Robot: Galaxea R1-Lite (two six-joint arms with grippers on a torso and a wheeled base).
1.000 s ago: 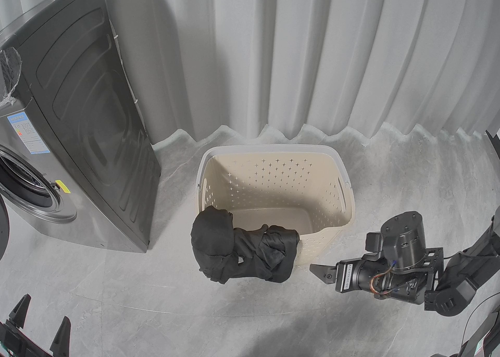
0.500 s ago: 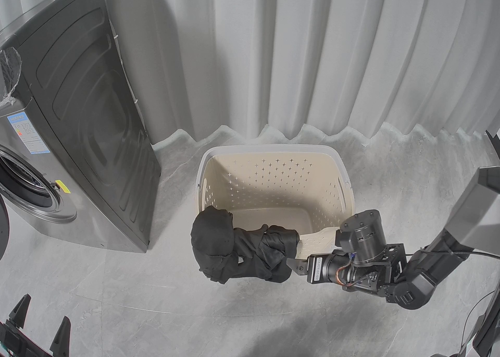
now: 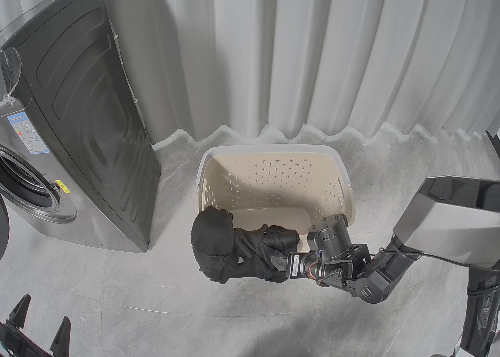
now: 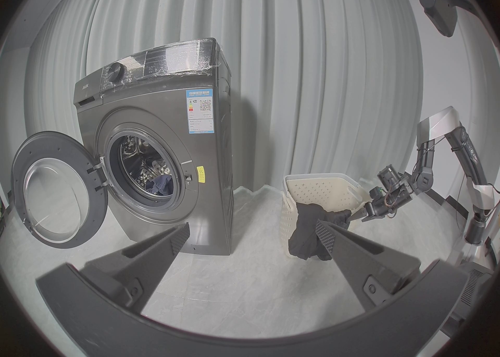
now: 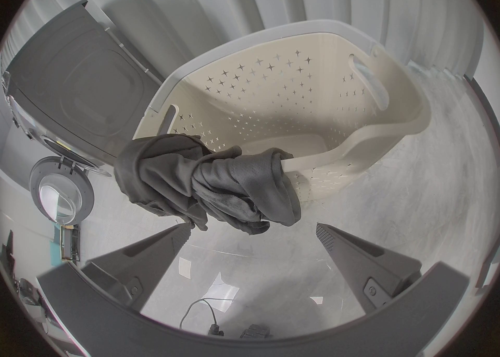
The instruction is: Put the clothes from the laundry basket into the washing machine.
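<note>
A black garment (image 3: 237,251) hangs over the front rim of the beige laundry basket (image 3: 276,165), bunched and spilling outside it. My right gripper (image 3: 281,264) sits low beside the garment's right end, open, its fingertips right at the cloth. In the right wrist view the garment (image 5: 208,181) lies just beyond my open right gripper (image 5: 252,228). The grey washing machine (image 3: 78,113) stands to the left with its round door (image 4: 54,189) swung open and some cloth (image 4: 159,183) in the drum. My left gripper (image 3: 39,329) is held open well above the floor at the lower left.
Pleated white curtains (image 3: 312,46) close off the back, just behind the basket. Bare grey floor (image 3: 156,295) stretches between basket, machine and me. In the left wrist view the basket (image 4: 323,191) stands to the right of the machine (image 4: 156,129).
My right arm has moved down and a little left, bringing its open gripper from just right of the garment up to the garment's end. Garment, basket and left gripper have stayed put.
</note>
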